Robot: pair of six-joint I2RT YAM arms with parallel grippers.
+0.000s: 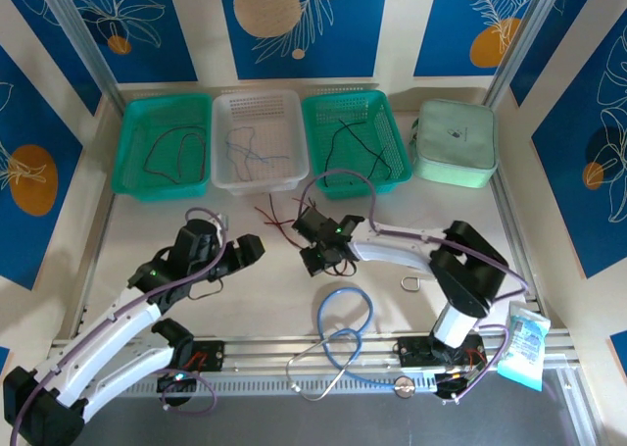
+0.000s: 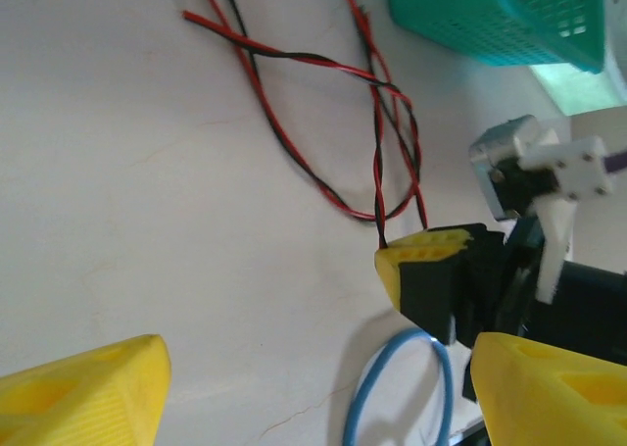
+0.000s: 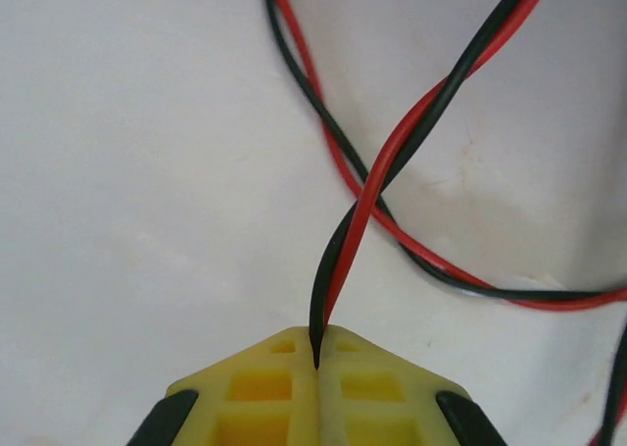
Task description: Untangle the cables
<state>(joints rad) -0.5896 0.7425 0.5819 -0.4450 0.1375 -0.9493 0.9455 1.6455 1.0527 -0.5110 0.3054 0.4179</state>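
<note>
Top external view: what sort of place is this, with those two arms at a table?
Probably a robot lab test bench, not a factory or a home. The left arm and right arm are bolted to a metal rail at the edge of the table, walled by blue patterned panels.

Red-and-black cable [image 2: 377,162]: two thin strands twisted round each other, looping flat on the white table [image 1: 265,279], about 11 o'clock of its centre. One end drops to 6 o'clock in the right wrist view, pinched in the right gripper [image 3: 318,363]. Other thin cables [image 1: 358,147] lie slack in the baskets [image 1: 165,98] at 12 o'clock.
</note>
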